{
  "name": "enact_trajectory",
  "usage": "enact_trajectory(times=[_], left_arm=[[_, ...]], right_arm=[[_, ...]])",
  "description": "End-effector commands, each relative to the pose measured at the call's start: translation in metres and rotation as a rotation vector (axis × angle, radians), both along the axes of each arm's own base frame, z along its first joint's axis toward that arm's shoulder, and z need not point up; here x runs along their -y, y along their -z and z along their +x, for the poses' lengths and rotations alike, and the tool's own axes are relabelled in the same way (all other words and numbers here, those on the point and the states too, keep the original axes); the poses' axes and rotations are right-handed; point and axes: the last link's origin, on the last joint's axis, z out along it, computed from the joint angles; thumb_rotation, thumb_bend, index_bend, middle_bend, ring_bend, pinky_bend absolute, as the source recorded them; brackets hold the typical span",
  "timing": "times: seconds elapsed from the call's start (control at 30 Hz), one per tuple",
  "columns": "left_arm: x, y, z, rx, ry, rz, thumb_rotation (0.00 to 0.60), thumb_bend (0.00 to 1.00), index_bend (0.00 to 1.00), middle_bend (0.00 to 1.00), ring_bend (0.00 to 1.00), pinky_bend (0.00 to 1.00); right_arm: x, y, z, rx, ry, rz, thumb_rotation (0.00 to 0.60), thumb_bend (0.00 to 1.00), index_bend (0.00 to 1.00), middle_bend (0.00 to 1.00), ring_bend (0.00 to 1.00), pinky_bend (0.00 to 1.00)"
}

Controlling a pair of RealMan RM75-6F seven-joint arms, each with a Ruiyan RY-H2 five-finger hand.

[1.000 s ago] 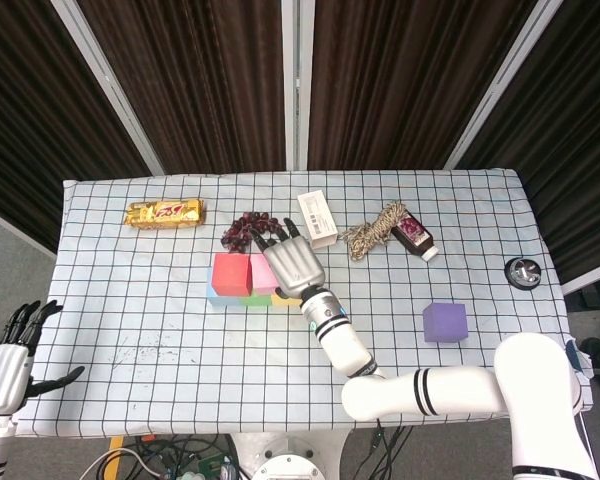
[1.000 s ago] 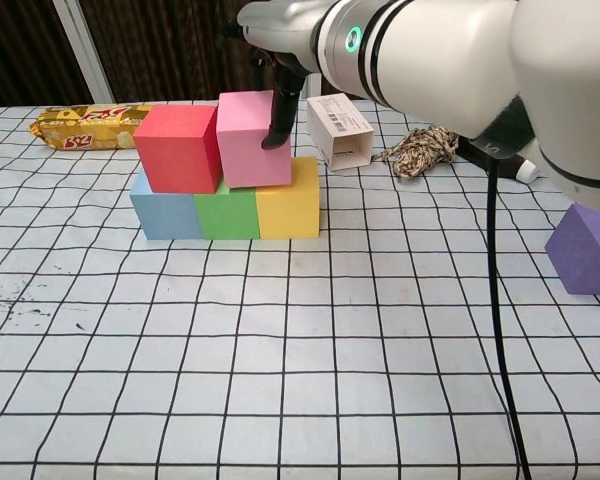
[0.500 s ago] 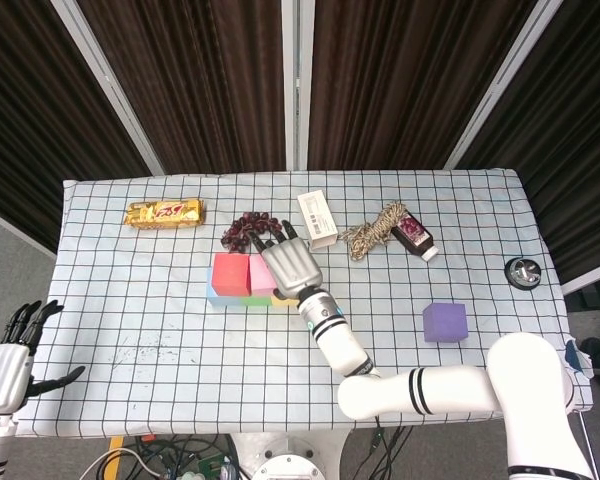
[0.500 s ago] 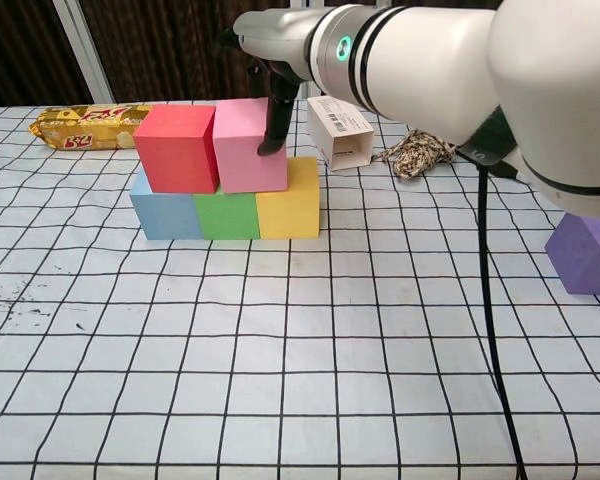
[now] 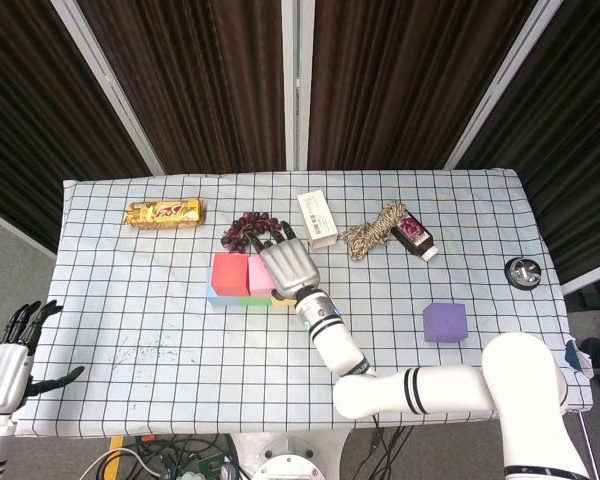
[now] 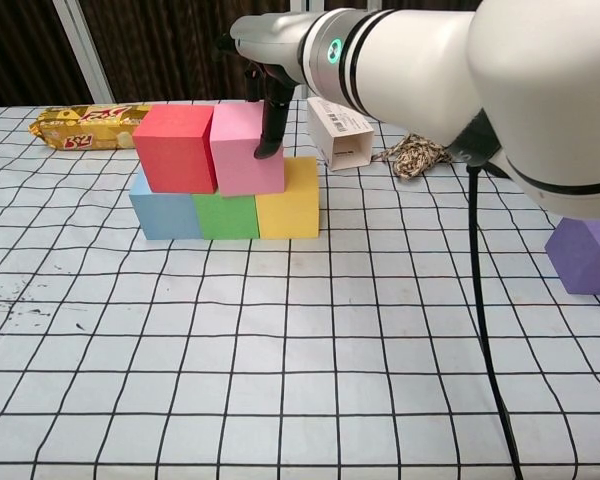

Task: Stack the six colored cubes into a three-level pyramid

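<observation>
Blue (image 6: pixel 163 214), green (image 6: pixel 226 215) and yellow (image 6: pixel 290 199) cubes form a row on the table. A red cube (image 6: pixel 177 147) sits on blue and green, and a pink cube (image 6: pixel 242 150) stands beside it, touching it. My right hand (image 5: pixel 287 265) holds the pink cube, its thumb on that cube's front face. The purple cube (image 5: pixel 445 322) lies alone at the right. My left hand (image 5: pixel 10 362) hangs off the table's near left corner, fingers apart and empty.
Along the back lie a gold candy bar (image 5: pixel 165 212), dark red beads (image 5: pixel 246 229), a white box (image 5: pixel 317 218), a coil of rope (image 5: pixel 374 231) and a small bottle (image 5: pixel 417 235). A black round object (image 5: pixel 521 271) sits near the right edge.
The pink cube has moved slightly left and down in my right hand's grip, against the red cube. My right hand moved left with it. The left hand stayed put.
</observation>
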Motion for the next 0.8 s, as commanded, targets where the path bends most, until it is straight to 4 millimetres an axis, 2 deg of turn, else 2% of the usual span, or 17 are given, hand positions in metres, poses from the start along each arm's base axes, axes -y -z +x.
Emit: enact_trajectory(times=[0.03, 0.3, 0.8], left_arm=[[0.0001, 0.0003, -0.0004, 0.004, -0.001, -0.001, 0.600, 0.00, 0.05, 0.15, 0.05, 0.02], [-0.0011, 0.0030, -0.0006, 0.018, 0.002, -0.015, 0.600, 0.00, 0.05, 0.15, 0.05, 0.02], [-0.0009, 0.0040, -0.0031, 0.026, -0.005, -0.022, 0.600, 0.00, 0.05, 0.15, 0.05, 0.02]], right_arm=[[0.0002, -0.0020, 0.0010, 0.004, 0.002, -0.006, 0.600, 0.18, 0.00, 0.63, 0.15, 0.00], [0.0003, -0.0109, -0.0001, 0.001, 0.053, -0.022, 0.600, 0.18, 0.00, 0.63, 0.15, 0.00], [-0.0016, -0.0059, 0.0089, 0.018, 0.127, 0.008, 0.600, 0.18, 0.00, 0.63, 0.15, 0.00]])
